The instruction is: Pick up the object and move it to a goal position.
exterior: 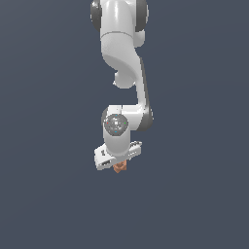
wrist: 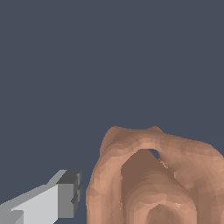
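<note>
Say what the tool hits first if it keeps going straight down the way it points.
Probably the orange-brown object, right under the tool and filling the wrist view beside one fingertip. Contact can't be judged.

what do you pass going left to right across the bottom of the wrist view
claw finger with its dark pad → a gap of plain dark background → orange-brown lumpy object, which runs to the right edge of the picture
</note>
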Action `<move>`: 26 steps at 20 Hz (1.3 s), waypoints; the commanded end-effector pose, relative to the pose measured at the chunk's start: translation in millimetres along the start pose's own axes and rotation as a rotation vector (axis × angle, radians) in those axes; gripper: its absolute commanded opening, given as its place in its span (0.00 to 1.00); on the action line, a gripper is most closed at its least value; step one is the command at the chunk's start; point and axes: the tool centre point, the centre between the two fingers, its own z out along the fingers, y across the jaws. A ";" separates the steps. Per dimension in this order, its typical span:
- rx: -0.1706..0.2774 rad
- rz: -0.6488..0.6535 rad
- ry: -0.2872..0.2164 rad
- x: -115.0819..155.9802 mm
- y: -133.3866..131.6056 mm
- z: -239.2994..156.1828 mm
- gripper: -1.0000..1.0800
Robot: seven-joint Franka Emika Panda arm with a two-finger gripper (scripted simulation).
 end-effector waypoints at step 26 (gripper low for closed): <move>-0.001 0.000 0.002 -18.2 -0.5 -41.2 0.00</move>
